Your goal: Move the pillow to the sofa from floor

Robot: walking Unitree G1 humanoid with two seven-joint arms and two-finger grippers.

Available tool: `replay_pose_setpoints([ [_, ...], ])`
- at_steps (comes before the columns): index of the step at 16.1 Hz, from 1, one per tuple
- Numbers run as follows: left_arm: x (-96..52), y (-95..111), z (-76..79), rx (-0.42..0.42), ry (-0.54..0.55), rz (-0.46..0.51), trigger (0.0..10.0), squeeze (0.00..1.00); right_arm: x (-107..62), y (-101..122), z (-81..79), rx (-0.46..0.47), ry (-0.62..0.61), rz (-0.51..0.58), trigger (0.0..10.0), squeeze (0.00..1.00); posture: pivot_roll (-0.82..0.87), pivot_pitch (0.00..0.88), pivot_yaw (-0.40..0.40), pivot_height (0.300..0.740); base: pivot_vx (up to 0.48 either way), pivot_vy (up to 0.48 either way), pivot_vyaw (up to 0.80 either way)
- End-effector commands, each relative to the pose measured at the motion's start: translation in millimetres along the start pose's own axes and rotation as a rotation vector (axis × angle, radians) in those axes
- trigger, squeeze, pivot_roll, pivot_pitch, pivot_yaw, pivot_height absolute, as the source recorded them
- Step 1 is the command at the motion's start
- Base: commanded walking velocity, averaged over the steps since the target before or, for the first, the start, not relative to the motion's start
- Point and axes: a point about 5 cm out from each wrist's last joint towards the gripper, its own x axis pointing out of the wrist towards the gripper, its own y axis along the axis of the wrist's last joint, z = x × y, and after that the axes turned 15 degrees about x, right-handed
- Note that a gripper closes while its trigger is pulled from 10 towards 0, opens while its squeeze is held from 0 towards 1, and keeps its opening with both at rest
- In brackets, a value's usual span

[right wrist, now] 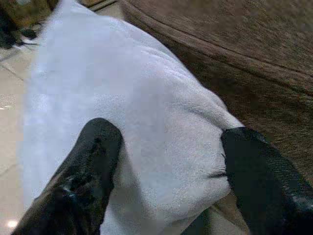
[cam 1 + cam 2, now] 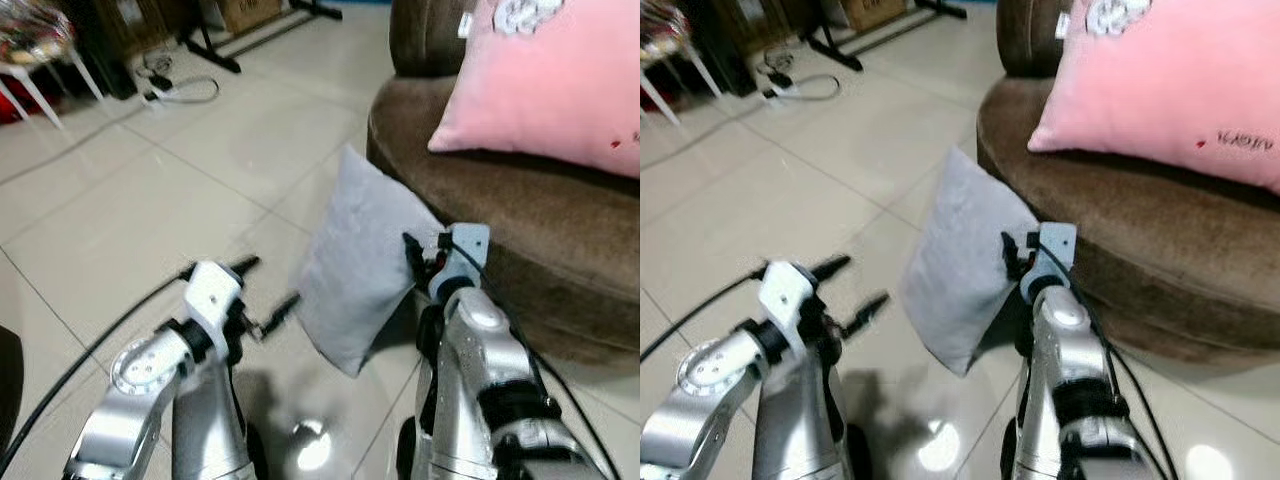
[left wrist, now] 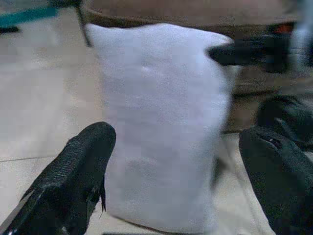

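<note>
A grey pillow [image 2: 350, 270] stands on end on the tiled floor, leaning against the front of the brown sofa [image 2: 520, 200]. My right gripper [image 2: 412, 255] is at the pillow's sofa-side edge. In the right wrist view its fingers [image 1: 93, 161] pinch a fold of the grey fabric [image 1: 122, 98], so it is shut on the pillow. My left gripper [image 2: 268, 288] is open just off the pillow's other side. In the left wrist view the pillow [image 3: 161, 122] faces the gap between the spread fingers [image 3: 73, 171], apart from them.
A large pink cushion [image 2: 560, 80] lies on the sofa seat above the pillow. At the far left are a power strip with cables [image 2: 165, 90], black stand legs [image 2: 210, 50] and a white-legged table [image 2: 30, 80]. Open tiled floor [image 2: 150, 200] lies to the left.
</note>
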Motion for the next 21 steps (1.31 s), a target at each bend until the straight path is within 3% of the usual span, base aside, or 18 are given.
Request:
replay_pose_setpoints([
  [1, -2.7, 1, 1.7, 0.000, -0.026, -0.001, 10.0, 0.78, 0.6, -1, 1.8, 0.007, -0.018, 0.002, 10.0, 1.00, -0.03, 0.209, 0.087, 0.364, 0.000, 0.000, 0.00],
  [4, -5.9, 3, 8.7, -0.020, -0.063, 0.004, 10.0, 0.78, 3.3, 20, -2.2, 0.030, 0.060, 0.073, 10.0, 1.00, -0.04, 0.227, 0.075, 0.364, 0.000, 0.000, 0.00],
  [8, -12.0, 1, 11.4, -0.023, -0.084, -0.013, 10.0, 0.78, -5.7, 37, -10.9, -0.033, 0.237, 0.056, 10.0, 1.00, -0.04, 0.229, 0.064, 0.364, 0.000, 0.000, 0.00],
  [9, -12.4, 1, 10.8, -0.024, -0.085, -0.015, 10.0, 0.78, -5.5, 32, -7.8, -0.054, 0.223, 0.012, 10.0, 0.44, -0.04, 0.230, 0.063, 0.364, 0.000, 0.000, 0.00],
  [10, -12.7, 1, 10.4, -0.029, -0.090, -0.015, 10.0, 0.78, -4.5, 25, -4.7, -0.072, 0.203, -0.030, 10.0, 0.00, -0.05, 0.227, 0.064, 0.364, 0.000, 0.000, 0.00],
  [11, -12.8, 1, 10.5, -0.030, -0.094, -0.015, 10.0, 0.79, -4.2, 20, -3.7, -0.072, 0.194, -0.057, 10.0, 0.00, -0.04, 0.225, 0.066, 0.364, 0.000, 0.000, 0.00],
  [12, -13.2, 1, 10.9, -0.033, -0.108, -0.017, 10.0, 0.78, -4.7, 10, -3.7, -0.055, 0.187, -0.102, 7.8, 0.00, -0.04, 0.223, 0.066, 0.364, 0.000, 0.000, 0.00],
  [14, -13.5, -1, 10.6, -0.037, -0.132, -0.024, 10.0, 0.78, -5.5, -1, -6.4, -0.004, 0.173, -0.128, 0.0, 0.00, -0.04, 0.215, 0.074, 0.364, 0.000, 0.000, 0.00],
  [21, -10.9, -4, 6.0, -0.052, -0.172, -0.027, 10.0, 0.79, -3.0, 3, -22.3, 0.140, 0.206, -0.041, 0.0, 0.00, -0.04, 0.184, 0.087, 0.364, 0.000, 0.000, 0.00],
])
